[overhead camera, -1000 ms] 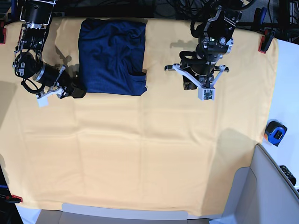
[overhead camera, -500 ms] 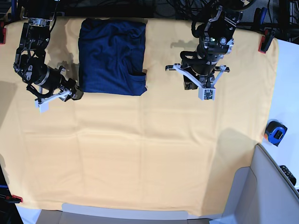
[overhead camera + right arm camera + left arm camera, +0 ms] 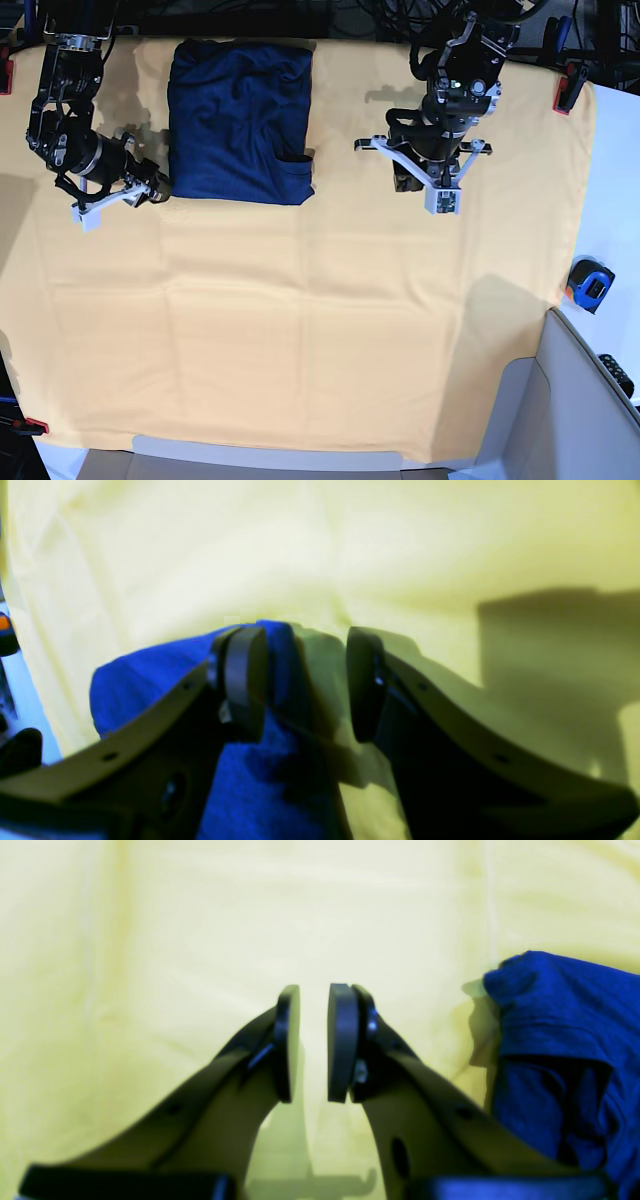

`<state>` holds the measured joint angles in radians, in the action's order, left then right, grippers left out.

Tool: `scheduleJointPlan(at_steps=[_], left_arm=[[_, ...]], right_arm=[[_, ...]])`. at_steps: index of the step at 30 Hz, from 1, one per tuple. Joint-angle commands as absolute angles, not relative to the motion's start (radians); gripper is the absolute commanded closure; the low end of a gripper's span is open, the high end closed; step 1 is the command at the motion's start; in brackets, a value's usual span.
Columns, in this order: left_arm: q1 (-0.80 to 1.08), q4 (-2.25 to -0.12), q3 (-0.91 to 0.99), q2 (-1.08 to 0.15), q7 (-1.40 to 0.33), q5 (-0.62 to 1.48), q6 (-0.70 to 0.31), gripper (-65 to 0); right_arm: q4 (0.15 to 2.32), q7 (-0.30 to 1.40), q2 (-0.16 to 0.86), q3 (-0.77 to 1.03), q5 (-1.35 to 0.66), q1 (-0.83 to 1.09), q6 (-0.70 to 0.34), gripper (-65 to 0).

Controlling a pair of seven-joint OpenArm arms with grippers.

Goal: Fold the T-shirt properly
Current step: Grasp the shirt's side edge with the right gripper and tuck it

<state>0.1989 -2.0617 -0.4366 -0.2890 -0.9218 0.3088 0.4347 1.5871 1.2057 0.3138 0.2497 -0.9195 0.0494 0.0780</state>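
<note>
the shirt (image 3: pixel 240 120) lies at the far edge of the cloth (image 3: pixel 320 330), toward the right arm's side, folded into a compact rectangle with no sleeves sticking out. judged from this, the folding looks essentially done; what may remain is a little tidying, since the top layer shows wrinkles and one near corner has a small flap out of line.

the right gripper (image 3: pixel 300 685) sits just beside the shirt's near corner, jaws apart and holding nothing; blue fabric shows behind one pad, though the blurred wrist view does not settle whether it touches.

the left gripper (image 3: pixel 314 1042) hovers over bare cloth, well apart from the shirt's main body, jaws nearly together with a narrow gap and nothing between them.
</note>
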Motion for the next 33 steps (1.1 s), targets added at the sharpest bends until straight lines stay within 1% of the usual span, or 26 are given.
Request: scheduleJointPlan(at_steps=[1,7,14,20,25,33], left_arm=[[0.191,-2.077,-0.435,-0.292,-0.905,0.305,0.433,-10.6],[0.191,-2.077,-0.437,-0.292,-0.905,0.305,0.433,-10.6],[0.191,-2.077,-0.437,-0.292,-0.905,0.305,0.433,-10.6],[0.193,-2.077,-0.437,-0.292,-0.905,0.305,0.433,-10.6],[0.193,-2.077,-0.437,-0.292,-0.905,0.305,0.433,-10.6],[0.193,-2.077,-0.437,-0.292,-0.905,0.305,0.433,-10.6]], right_arm=[[1.581,1.199,0.325,0.254,-0.934,0.035,0.073,-25.8],[1.555,1.199,0.323,0.193,-0.934,0.033,0.002,-25.8],[1.555,1.199,0.282,0.153,-0.934,0.031,-0.002,-25.8],[1.560,1.199,0.271,0.107,-0.935,0.027,-0.004,-25.8],[1.557,1.199,0.248,0.105,-0.935,0.027,-0.005,-25.8],[1.555,1.199,0.246,0.079,-0.935,0.027,-0.005,-25.5]])
